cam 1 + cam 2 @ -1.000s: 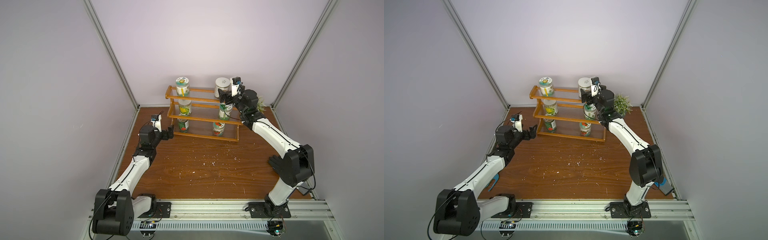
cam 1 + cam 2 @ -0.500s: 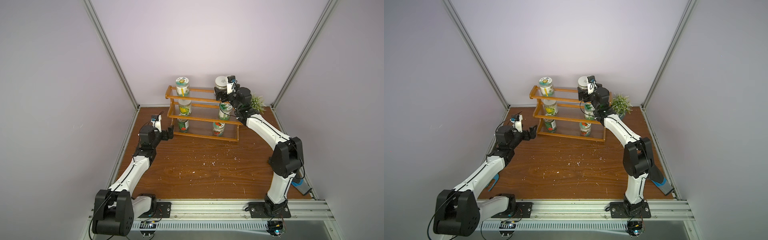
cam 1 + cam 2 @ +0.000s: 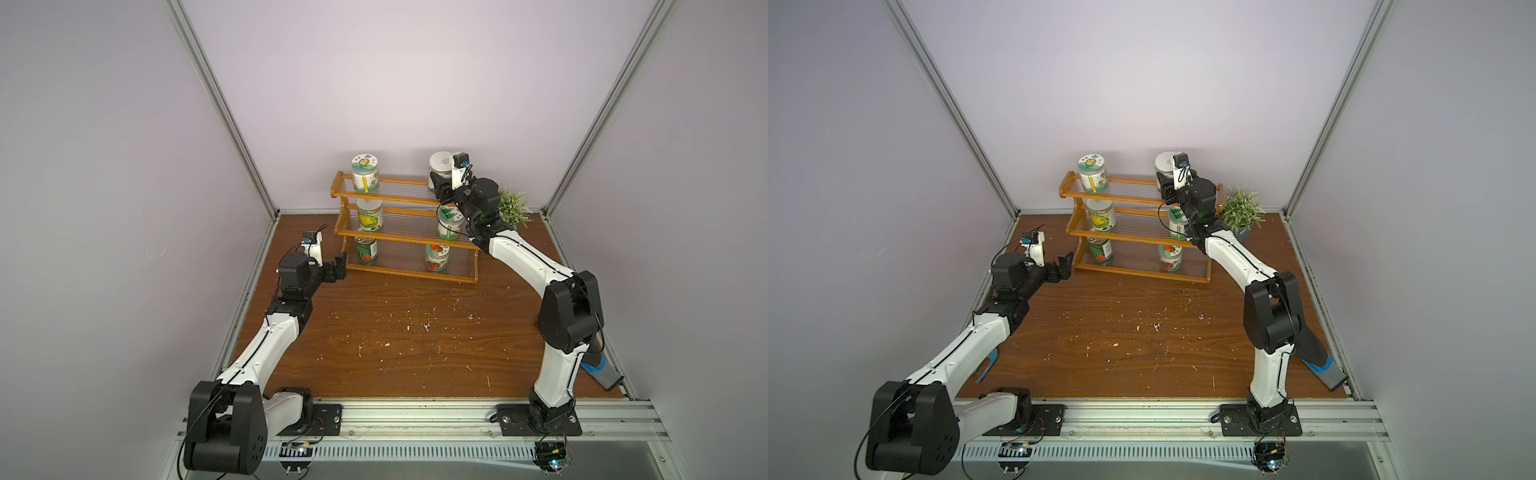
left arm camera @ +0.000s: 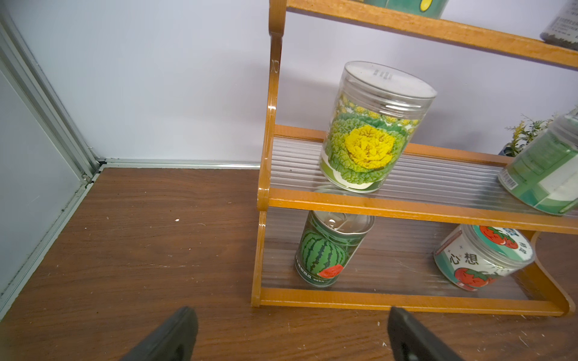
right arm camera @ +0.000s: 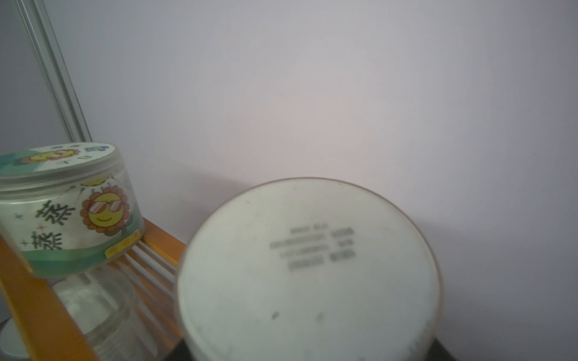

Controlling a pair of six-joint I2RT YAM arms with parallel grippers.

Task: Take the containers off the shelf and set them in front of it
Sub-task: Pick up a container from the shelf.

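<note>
The stepped wooden shelf [image 3: 409,273] stands at the back of the table and holds all the containers. The top tier has a sunflower-label jar [image 3: 365,173] and a white-lidded jar [image 3: 439,166]. My right gripper [image 3: 440,187] is shut on that white-lidded jar [image 5: 309,268], whose lid fills the right wrist view. On the middle tier are a yellow-flower jar [image 4: 372,131] and a green-label jar [image 3: 449,224]. The bottom tier carries the watermelon can [image 4: 328,250] and a tomato jar [image 4: 481,259]. My left gripper [image 4: 291,311] is open and empty just in front of the shelf's bottom left corner.
A small green plant [image 3: 512,205] in a pot stands right of the shelf, behind my right arm. A blue-handled tool [image 3: 600,370] lies at the table's right edge. White crumbs dot the wooden table [image 3: 395,353]. Walls close in on three sides.
My right gripper moved in toward the top-tier white-lidded jar and shut on it. The left arm has barely moved and stays open.
</note>
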